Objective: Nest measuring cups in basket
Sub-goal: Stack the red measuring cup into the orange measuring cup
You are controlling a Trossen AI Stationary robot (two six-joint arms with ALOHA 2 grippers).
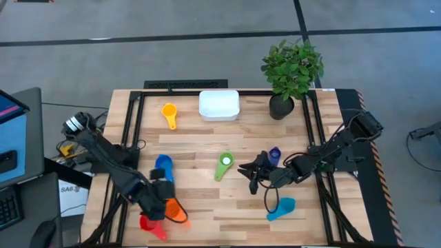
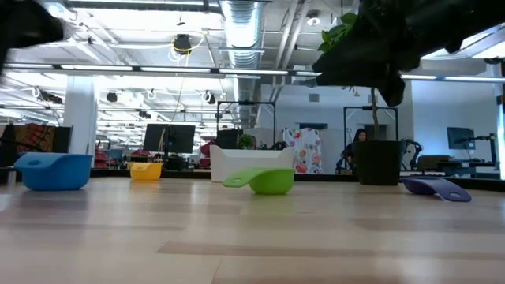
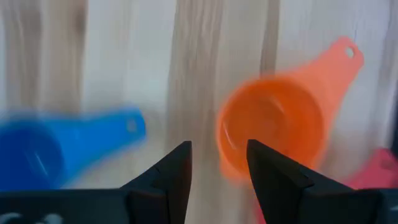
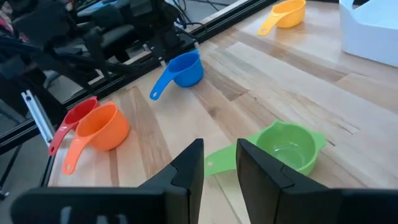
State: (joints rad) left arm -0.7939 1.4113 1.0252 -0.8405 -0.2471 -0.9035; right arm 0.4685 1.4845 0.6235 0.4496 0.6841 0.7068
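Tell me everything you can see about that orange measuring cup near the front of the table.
The orange cup is a small round scoop of smooth, glossy plastic with a short flat handle that has a hole at its end. It looks empty and lies on the wooden table near the front-left corner. It sits against the red cup. The left gripper hovers just above it, fingers apart, holding nothing.

Two dark, jointed arms, black throughout, built of boxy links with rounded joints. Left arm (image 1: 114, 165) with a pale round cap near the shoulder end and yellow cabling beside it. Right arm (image 1: 331, 151) slim, with blocky housings. Matte black fingers (image 3: 171, 177) on each wrist, flat and wedge-shaped, tapering to blunt angled tips (image 4: 186, 171).
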